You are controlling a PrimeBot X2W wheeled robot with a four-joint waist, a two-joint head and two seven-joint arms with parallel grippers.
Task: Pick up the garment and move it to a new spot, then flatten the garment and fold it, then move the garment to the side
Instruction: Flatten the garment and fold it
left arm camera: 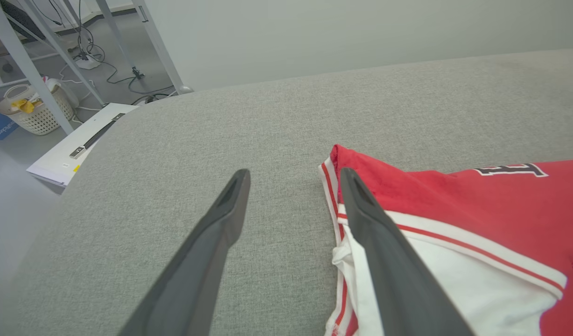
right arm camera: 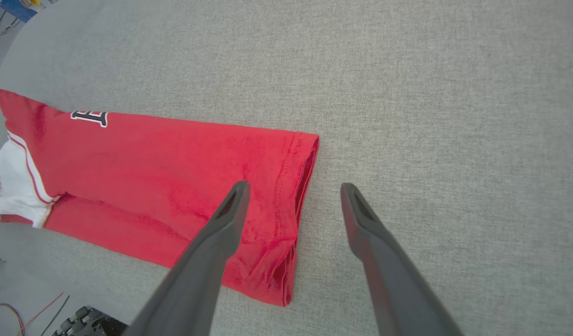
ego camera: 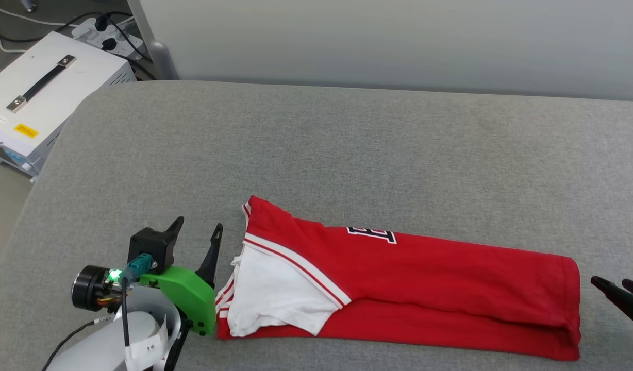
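Where the left gripper (ego camera: 199,224) sits: near left, fingers spread and empty, just beside the collar end of the garment (ego camera: 425,273). In its wrist view one finger overlaps the striped trim; I cannot tell whether it touches.
Right gripper (ego camera: 610,282): near right, fingers spread and empty, just beside the hem (ego camera: 571,309). In its wrist view the fingers straddle the hem's edge, away from its corners.
Garment: flat on the near part of the bench (ego camera: 347,139), folded lengthwise into a long red band running left to right, with the white sleeve (ego camera: 275,293) tucked on top at the left end.
Reason for the layout: one gripper at each end probably suits a crosswise fold, one end carried over the other.
Bench: its grey fabric top keeps the layers flat.
White box (ego camera: 43,93): far left, off the bench, well apart from the work.
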